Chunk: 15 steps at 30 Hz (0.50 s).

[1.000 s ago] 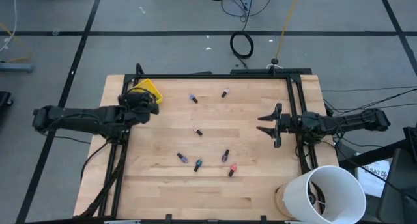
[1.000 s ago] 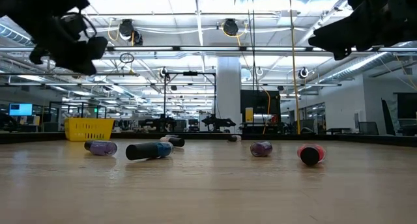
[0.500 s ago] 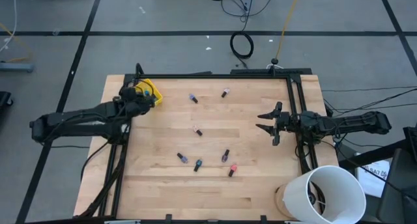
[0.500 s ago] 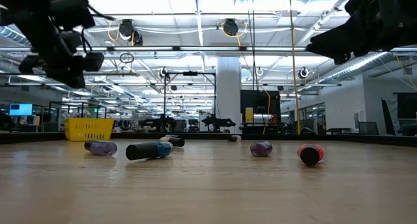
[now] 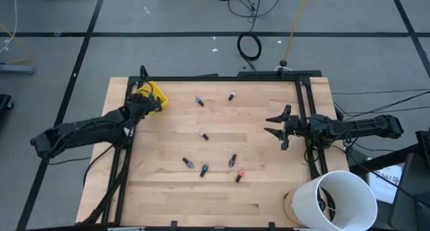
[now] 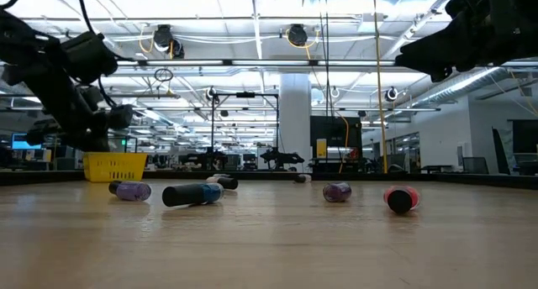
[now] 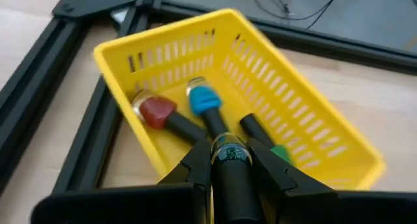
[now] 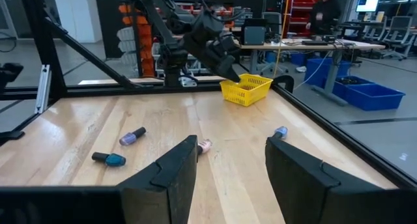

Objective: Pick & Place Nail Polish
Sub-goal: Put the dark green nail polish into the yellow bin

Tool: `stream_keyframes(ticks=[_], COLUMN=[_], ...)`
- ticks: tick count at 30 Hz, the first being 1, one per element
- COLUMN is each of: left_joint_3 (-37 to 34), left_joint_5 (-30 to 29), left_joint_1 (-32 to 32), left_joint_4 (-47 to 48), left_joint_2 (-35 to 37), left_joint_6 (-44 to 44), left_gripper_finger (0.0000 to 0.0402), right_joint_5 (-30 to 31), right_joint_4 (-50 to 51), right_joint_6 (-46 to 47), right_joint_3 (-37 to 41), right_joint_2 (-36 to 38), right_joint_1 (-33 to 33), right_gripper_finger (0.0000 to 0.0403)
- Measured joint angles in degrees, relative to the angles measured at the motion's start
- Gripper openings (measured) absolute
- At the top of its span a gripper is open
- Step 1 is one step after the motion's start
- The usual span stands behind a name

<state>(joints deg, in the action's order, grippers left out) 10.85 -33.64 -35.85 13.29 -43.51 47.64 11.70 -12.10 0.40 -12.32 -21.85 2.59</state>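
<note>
My left gripper (image 7: 229, 160) is shut on a nail polish bottle (image 7: 229, 154) with a glittery green end. It hangs just above the yellow bin (image 5: 154, 93) at the table's far left corner. In the bin lie a red bottle (image 7: 156, 111), a blue one (image 7: 203, 100) and a green one (image 7: 277, 151). Several more bottles lie on their sides mid-table, among them a purple one (image 5: 199, 101) and a pink one (image 5: 238, 175). My right gripper (image 5: 269, 126) hovers open near the table's right edge, holding nothing. My left gripper pinches the bottle between its two fingers (image 7: 199, 164), one on each side. The bottle lies along the fingers: its glittery end (image 7: 229, 152) sticks out past the tips and its dark part (image 7: 231, 191) runs back between them. The fingers slant down toward the bin. The bottle is lifted clear.
A black frame rail (image 5: 222, 78) runs along the far edge and down both sides of the wooden table (image 5: 168, 197). A white bucket (image 5: 339, 201) stands off the near right corner. Bare wood lies along the near edge.
My left gripper has sunk toward the yellow bin and turned, its arm swinging round behind it, with the bottle still between its fingers. My right gripper has kept still.
</note>
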Motion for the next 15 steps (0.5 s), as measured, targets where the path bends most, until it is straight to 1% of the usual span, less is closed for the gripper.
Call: stream_keyframes(ticks=[5, 10, 15], left_joint_3=[-0.4, -0.4, -0.4], left_joint_5=[2.5, 2.7, 2.7], left_joint_1=[-1.6, -1.6, -1.6], left_joint_4=[0.0, 0.0, -0.1], left_joint_2=[0.0, 0.0, 0.0], left_joint_6=[0.0, 0.0, -1.1], left_gripper_finger=[0.0053, 0.0088, 0.0098], right_joint_5=[0.1, 0.1, 0.2], right_joint_4=[-0.1, -0.1, -0.1], right_joint_6=[0.0, -0.2, -0.1], right_joint_3=[0.0, 0.0, 0.0], right_joint_2=[0.0, 0.0, 0.0], right_joint_1=[0.0, 0.0, 0.0], right_gripper_finger=[0.0169, 0.0169, 0.0169])
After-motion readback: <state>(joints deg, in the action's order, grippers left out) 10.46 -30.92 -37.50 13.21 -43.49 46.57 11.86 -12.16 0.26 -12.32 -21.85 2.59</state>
